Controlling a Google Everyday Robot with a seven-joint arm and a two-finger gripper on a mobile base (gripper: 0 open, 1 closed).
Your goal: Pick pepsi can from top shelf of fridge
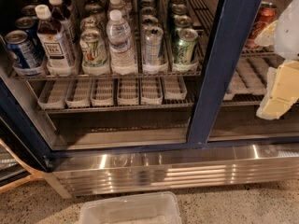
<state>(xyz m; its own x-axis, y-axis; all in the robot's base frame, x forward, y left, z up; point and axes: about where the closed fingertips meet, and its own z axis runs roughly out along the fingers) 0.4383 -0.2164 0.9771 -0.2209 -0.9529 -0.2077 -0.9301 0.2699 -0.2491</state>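
Note:
The pepsi can (21,49) is blue with a silver top. It stands at the front of the far-left lane on the top shelf (107,73) of the fridge (219,64), whose left side is open. Another blue can (27,24) stands behind it. My gripper (278,94), cream and white, is at the right edge of the view. It is in front of the right glass door, far to the right of the pepsi can and a little lower, and touches no drink.
Right of the pepsi can stand a tea bottle (53,38), a green-white can (93,48), a water bottle (121,41), a silver can (153,45) and another green-white can (184,45). A red cola can (264,20) is behind the right glass. The lower rack (107,107) holds empty trays. A clear bin (131,209) lies on the floor.

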